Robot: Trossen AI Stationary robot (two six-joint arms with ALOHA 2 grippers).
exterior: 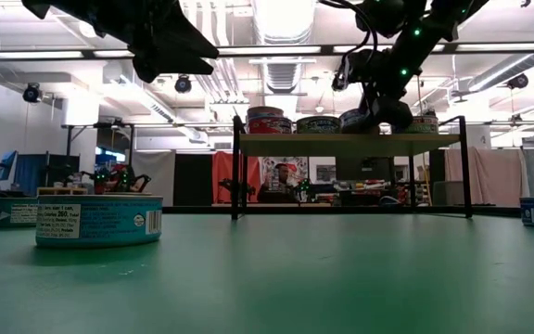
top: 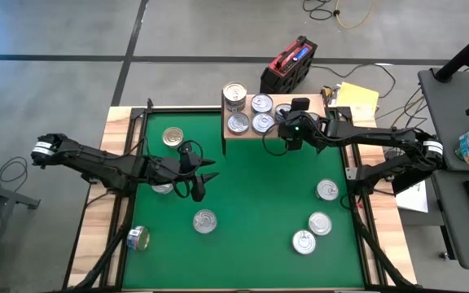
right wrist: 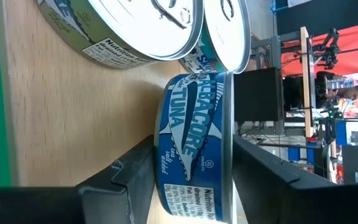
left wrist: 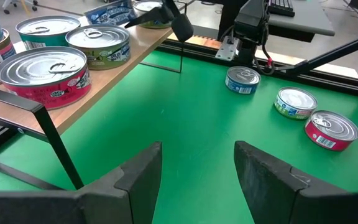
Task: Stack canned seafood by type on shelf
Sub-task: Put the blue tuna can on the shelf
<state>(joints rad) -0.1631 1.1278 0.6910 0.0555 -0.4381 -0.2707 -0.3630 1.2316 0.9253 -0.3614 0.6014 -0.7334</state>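
Releasing the blue tuna tin (right wrist: 194,149) on the shelf (top: 300,137), the right pincer (top: 288,129) should lift straight off; left pincer (left wrist: 197,168) hangs open, empty.

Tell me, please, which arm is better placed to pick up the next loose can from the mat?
Probably the left. The left gripper hovers open and empty above the mat, close to a loose can. The right gripper is at the shelf, its fingers around a blue tuna can.

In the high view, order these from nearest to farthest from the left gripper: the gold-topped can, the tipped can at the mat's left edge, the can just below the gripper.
1. Can just below the left gripper.
2. Gold-topped can, above-left.
3. Tipped can, lower left edge.
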